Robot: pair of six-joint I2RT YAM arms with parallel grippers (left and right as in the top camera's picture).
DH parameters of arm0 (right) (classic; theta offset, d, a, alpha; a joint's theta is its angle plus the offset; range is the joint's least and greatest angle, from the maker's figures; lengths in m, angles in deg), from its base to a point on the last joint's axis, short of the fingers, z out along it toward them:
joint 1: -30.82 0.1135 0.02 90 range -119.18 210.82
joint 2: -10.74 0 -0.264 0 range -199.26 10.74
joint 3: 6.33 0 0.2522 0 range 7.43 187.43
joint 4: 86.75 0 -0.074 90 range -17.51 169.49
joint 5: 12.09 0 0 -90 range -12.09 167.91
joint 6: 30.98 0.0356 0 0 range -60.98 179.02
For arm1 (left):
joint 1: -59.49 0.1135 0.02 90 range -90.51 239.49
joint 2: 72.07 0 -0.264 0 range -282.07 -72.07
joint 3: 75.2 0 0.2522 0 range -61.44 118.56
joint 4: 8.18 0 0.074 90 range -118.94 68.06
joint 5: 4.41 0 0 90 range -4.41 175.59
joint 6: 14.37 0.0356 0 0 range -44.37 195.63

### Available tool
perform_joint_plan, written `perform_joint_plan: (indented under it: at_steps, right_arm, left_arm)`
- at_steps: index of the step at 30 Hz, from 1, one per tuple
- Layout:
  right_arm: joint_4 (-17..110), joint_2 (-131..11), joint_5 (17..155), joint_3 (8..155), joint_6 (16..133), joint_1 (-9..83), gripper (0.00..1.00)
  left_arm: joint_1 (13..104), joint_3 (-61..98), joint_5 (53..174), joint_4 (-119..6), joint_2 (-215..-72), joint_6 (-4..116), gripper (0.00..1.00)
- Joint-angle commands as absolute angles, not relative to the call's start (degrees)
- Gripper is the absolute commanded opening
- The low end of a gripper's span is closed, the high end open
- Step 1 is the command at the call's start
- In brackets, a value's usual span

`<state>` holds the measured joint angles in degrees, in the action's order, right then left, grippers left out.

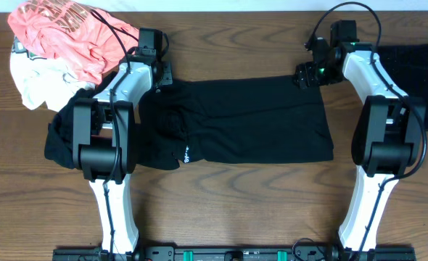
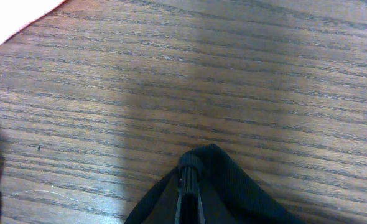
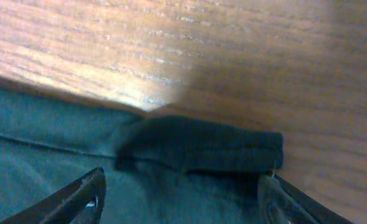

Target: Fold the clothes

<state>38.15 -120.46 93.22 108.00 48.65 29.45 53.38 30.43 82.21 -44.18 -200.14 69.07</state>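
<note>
A black garment (image 1: 236, 119) with a small white logo (image 1: 186, 154) lies spread flat mid-table. At its far left corner my left gripper (image 1: 162, 77) is shut on the cloth; in the left wrist view the closed fingertips (image 2: 190, 168) pinch a peak of black fabric (image 2: 233, 186). My right gripper (image 1: 305, 75) is over the far right corner. In the right wrist view it (image 3: 182, 196) stands open, its fingers (image 3: 87, 194) on either side of the folded-over black corner (image 3: 196, 149), which lies on the wood.
A coral-pink tee (image 1: 69, 32) and a white garment (image 1: 33, 83) are heaped at the far left. Another black garment (image 1: 58, 138) lies bunched beside the left arm. More black cloth (image 1: 426, 80) sits at the right edge.
</note>
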Motion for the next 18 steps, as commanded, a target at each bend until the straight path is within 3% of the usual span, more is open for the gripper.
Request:
perform_joint_plan:
  at_steps: [1,13,16,18]
  right_arm:
    - [38.30,-122.54,94.42,108.86,49.33,29.34,0.75]
    - [39.70,-123.45,94.42,108.86,49.83,29.34,0.70]
    - [39.98,-123.45,94.44,108.86,49.98,29.39,0.64]
    - [40.07,-123.45,94.53,108.86,50.25,29.39,0.55]
  left_arm:
    - [53.32,31.05,82.19,-45.03,-199.79,69.20,0.06]
    - [53.32,31.05,82.19,-45.01,-199.79,69.20,0.06]
    - [53.32,31.05,82.19,-44.98,-199.79,69.20,0.06]
    - [53.32,31.05,82.17,-45.01,-199.79,69.20,0.06]
